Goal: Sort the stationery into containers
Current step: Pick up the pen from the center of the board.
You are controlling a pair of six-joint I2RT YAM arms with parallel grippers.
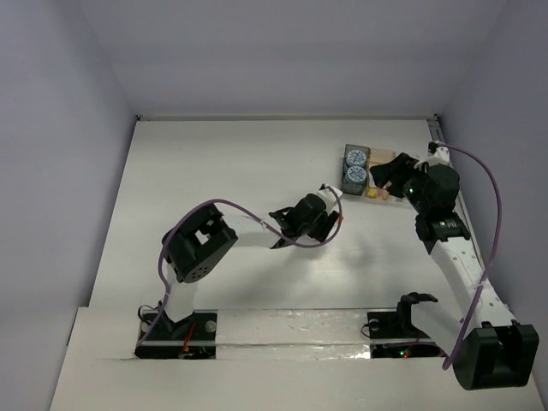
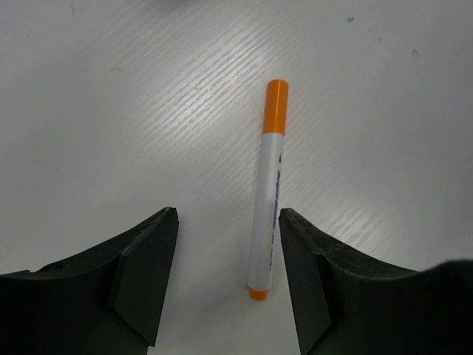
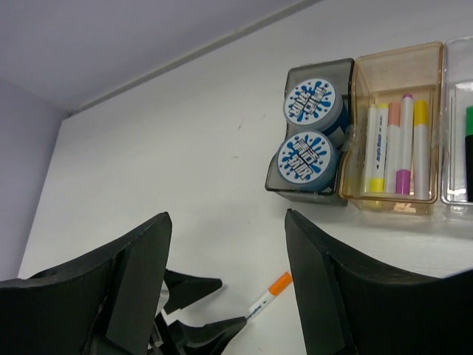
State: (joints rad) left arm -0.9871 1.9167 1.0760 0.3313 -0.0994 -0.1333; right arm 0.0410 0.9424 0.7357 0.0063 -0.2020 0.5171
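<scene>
As I look down from above, two arms reach over the desk (image 1: 214, 171); the left end effector (image 1: 325, 224) sits mid-desk, the right end effector (image 1: 385, 177) by the row of trays (image 1: 377, 156); at the left wrist, one orange pen (image 2: 267, 200) lies on the desk between wide jaws, not gripped; at the right wrist, jaws wide and empty; two rolls (image 3: 309, 102) fill the dark grey tray (image 3: 275, 181), at least four pens (image 3: 421, 148) the amber tray (image 3: 399, 55).
</scene>
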